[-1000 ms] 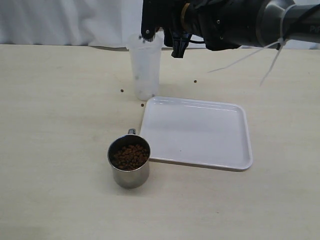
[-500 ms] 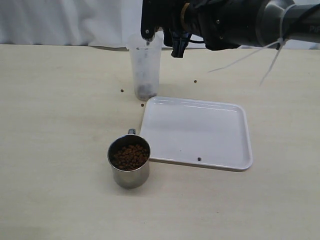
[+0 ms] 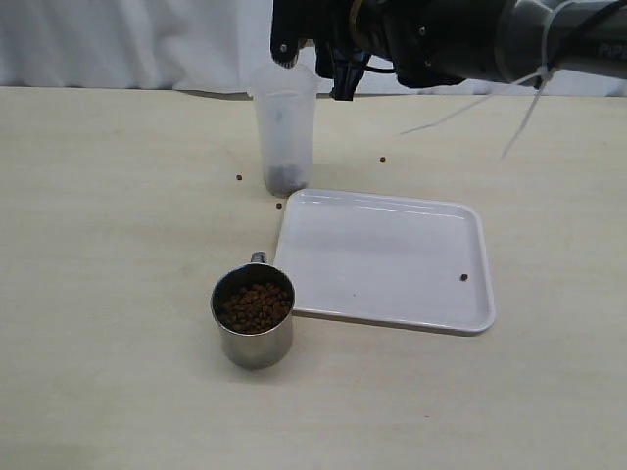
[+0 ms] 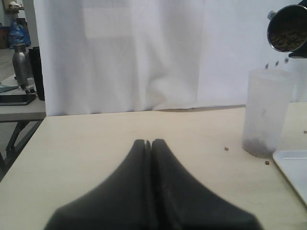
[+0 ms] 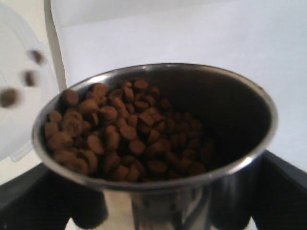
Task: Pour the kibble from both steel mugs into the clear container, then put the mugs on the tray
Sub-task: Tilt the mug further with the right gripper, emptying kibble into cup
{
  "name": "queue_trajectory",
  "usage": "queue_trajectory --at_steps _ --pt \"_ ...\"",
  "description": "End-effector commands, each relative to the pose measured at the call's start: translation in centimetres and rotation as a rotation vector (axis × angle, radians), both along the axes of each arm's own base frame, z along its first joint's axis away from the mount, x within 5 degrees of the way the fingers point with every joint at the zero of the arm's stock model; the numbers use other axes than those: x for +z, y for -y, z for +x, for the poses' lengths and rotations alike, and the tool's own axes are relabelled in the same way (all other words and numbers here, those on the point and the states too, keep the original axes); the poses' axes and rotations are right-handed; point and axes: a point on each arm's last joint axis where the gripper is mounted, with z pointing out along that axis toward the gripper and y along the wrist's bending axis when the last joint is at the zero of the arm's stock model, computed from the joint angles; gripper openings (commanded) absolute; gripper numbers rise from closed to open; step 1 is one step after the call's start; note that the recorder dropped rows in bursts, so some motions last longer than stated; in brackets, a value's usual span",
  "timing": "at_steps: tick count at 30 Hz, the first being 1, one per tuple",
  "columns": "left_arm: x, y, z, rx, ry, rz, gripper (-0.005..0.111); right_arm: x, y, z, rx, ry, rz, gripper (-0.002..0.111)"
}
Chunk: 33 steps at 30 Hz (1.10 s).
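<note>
Kibble [image 5: 120,134] was spilling, and we only half saw it. In the exterior view the tilted steel mug [image 5: 230,110] was lost behind the right arm [image 3: 441,39], itself cut off by the top edge. The left wrist view caught the mug high above the clear container [image 3: 285,137], clipped at the frame's side. The right gripper [image 5: 163,206] showed only as dark, blurred fingers [image 5: 48,201] either side of the mug, jaws spread wide and clamped on its wall. A few falling pellets [image 5: 29,76] were smeared beyond counting.

The left gripper [image 4: 151,143] was held well above the table [image 3: 118,245], well apart from the container, jaws pressed together on nothing. The second steel mug [image 3: 255,343] stood upright just beside the tray [image 3: 387,259] at its near left corner, full of its own brown pellets [image 3: 255,305].

What changed? A second earlier the container looked nearly bare; now a dark layer [image 3: 285,178] sat at its bottom. The stray pellet on the tray [image 3: 463,277] had been near the front rim half a second before, and we found it over by the right side. The arm had edged slightly left. Three loose pellets on the table [image 3: 238,177] lay where they had.
</note>
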Motion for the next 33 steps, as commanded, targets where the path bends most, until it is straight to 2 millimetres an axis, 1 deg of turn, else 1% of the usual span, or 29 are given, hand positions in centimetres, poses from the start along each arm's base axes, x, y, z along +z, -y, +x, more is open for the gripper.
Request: queue_trajectory --at_steps 1,15,21,33 --pt "0.01 0.06 -0.02 -0.01 0.011 -0.001 0.0 0.58 0.03 0.12 0.018 0.047 -0.064 0.005" --pt "0.01 0.06 -0.02 -0.01 0.011 -0.001 0.0 0.58 0.03 0.12 0.034 0.065 -0.109 0.005" --pt "0.01 0.06 -0.02 -0.01 0.011 -0.001 0.0 0.57 -0.02 0.1 0.064 0.091 -0.177 0.005" --pt "0.01 0.06 -0.02 -0.01 0.011 -0.001 0.0 0.57 -0.02 0.1 0.065 0.092 -0.178 0.005"
